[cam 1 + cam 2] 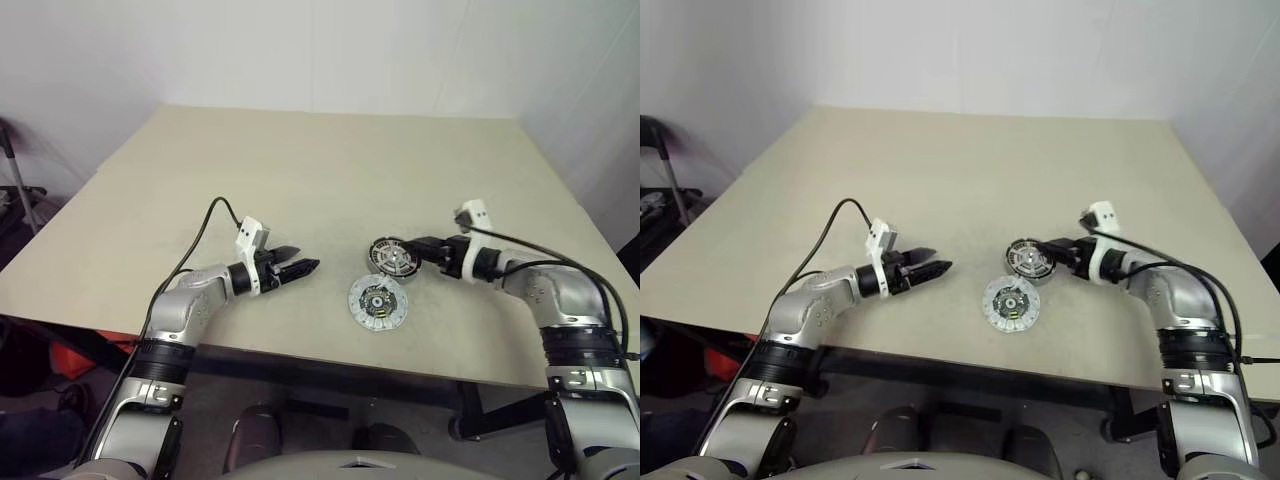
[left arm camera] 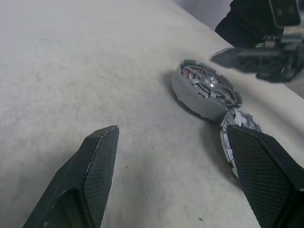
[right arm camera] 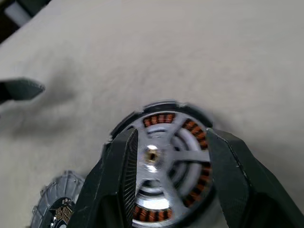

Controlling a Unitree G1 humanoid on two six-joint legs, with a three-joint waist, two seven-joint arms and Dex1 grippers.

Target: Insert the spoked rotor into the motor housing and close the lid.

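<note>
Here the spoked rotor [image 3: 164, 161] sits inside the motor housing [image 1: 393, 256] on the worktop [image 1: 330, 170], copper coils showing between the silver spokes. The right pincer [image 3: 166, 180] hangs over it with fingers apart, one at each side of the hub; whether they touch it cannot be told, and they cover part of the wheel. The lid [image 1: 378, 303] leans against the edge of the housing, dark centre up. In the left wrist view a finger cuts it off. The left pincer [image 1: 300, 267] is spread wide, holding nothing, well apart from the parts.
</note>
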